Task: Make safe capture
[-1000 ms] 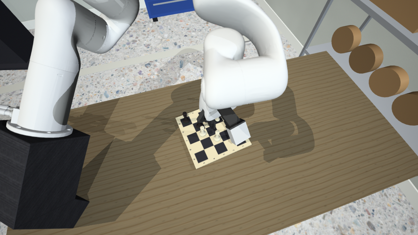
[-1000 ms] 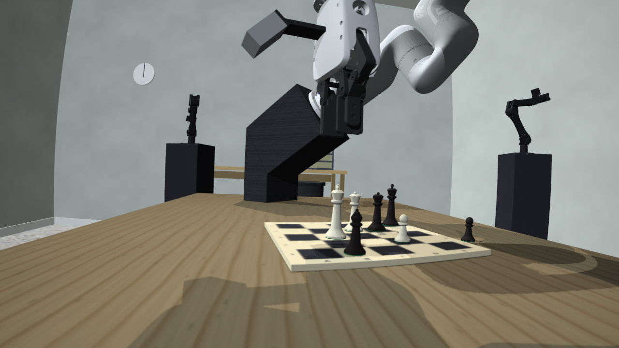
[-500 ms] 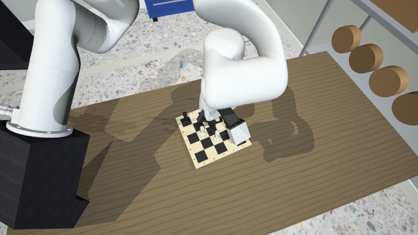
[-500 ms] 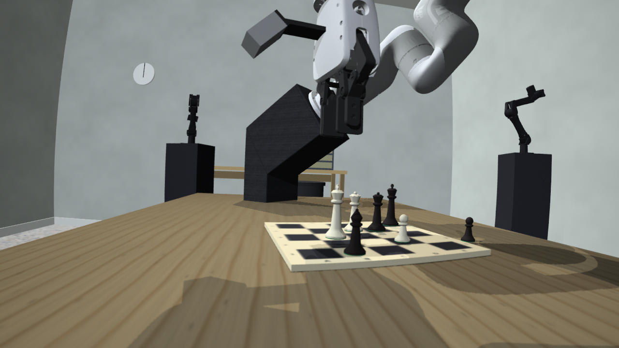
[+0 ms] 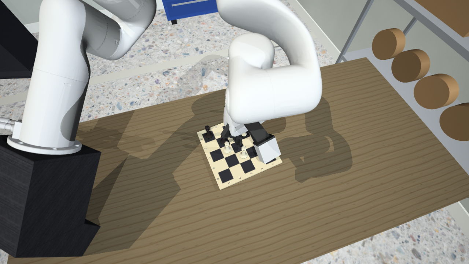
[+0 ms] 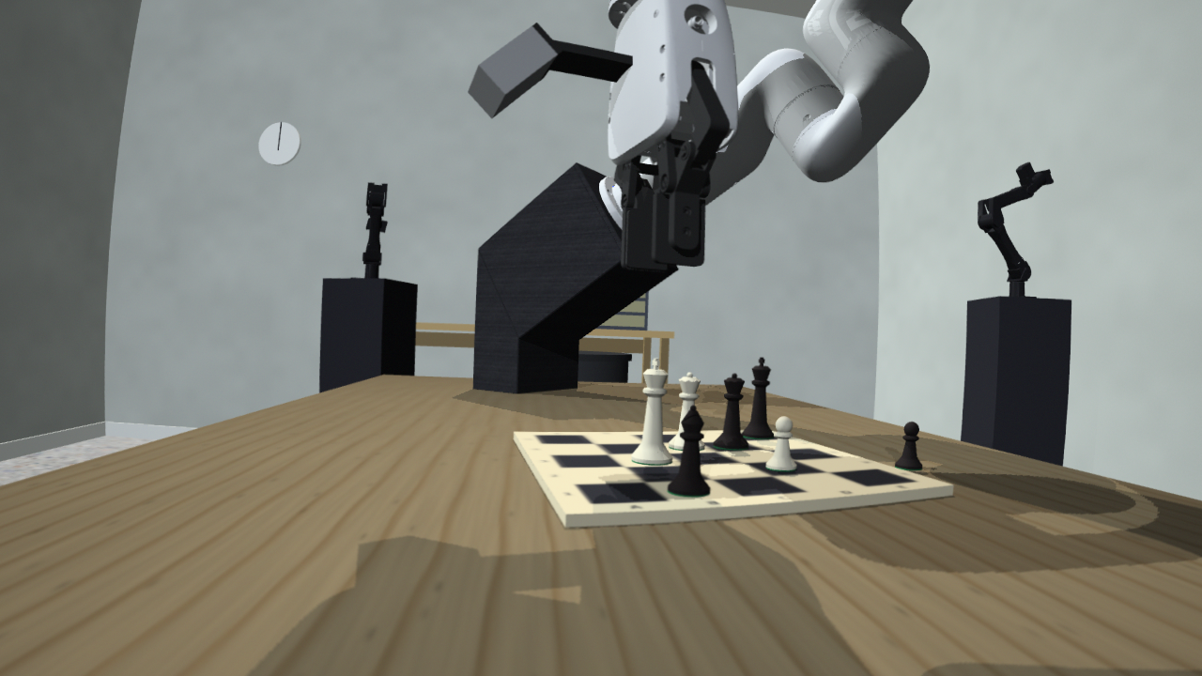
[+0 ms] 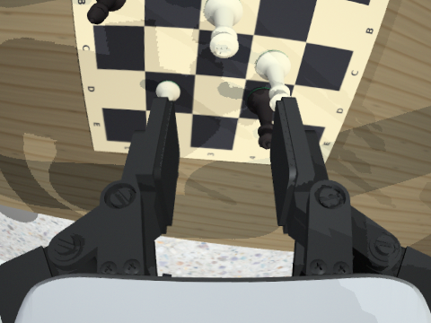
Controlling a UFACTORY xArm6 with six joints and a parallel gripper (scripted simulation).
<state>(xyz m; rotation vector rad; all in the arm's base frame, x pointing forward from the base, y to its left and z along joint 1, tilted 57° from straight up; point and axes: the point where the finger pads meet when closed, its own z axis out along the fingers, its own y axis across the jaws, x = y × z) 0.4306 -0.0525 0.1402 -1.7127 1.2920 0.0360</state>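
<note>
Top: black bishop (image 5: 269,161) mostly hidden.Wrist: black bishop (image 6: 690,458) (image 7: 105,9) partly cut off.
</note>
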